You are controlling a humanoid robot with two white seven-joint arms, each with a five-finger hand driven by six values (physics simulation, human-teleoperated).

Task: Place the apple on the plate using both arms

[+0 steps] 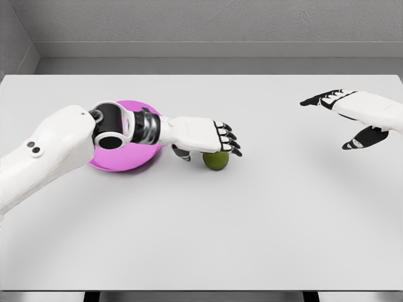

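A small green apple (216,161) lies on the white table just right of a pink plate (123,165). My left hand (211,139) hovers directly over the apple, palm down, fingers stretched out flat and thumb hanging beside the fruit; the fingers do not close around it. The left forearm crosses over the plate and hides most of it. My right hand (343,119) floats at the far right, well away from the apple, with fingers extended and thumb spread below.
The white table (252,226) spans the whole view, its far edge a little short of a grey wall. Nothing else stands on it.
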